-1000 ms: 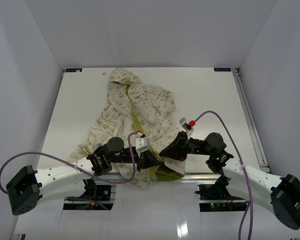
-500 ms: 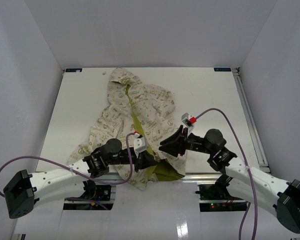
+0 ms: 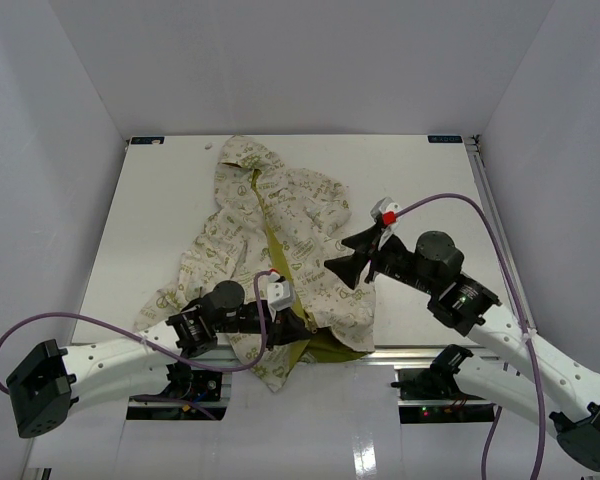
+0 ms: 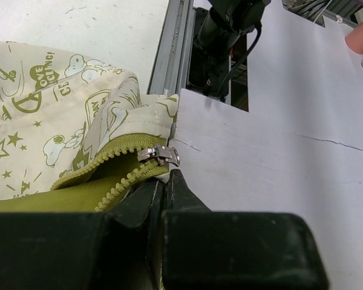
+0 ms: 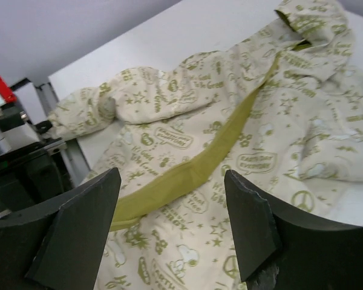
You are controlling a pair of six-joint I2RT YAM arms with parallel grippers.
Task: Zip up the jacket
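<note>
At table point(image 3: 430, 200) edge, left hand point(image 4: 163, 183) pinching jacket point(image 3: 290, 215), right hand point(image 5: 170, 181) spread.

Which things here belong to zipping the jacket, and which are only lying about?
For the job:
- jacket
- zipper slider at the bottom hem
- left hand, pinching the jacket by the slider
- right hand, open, holding nothing

Just around:
- purple cables
- metal rail at the table edge
- table
</note>
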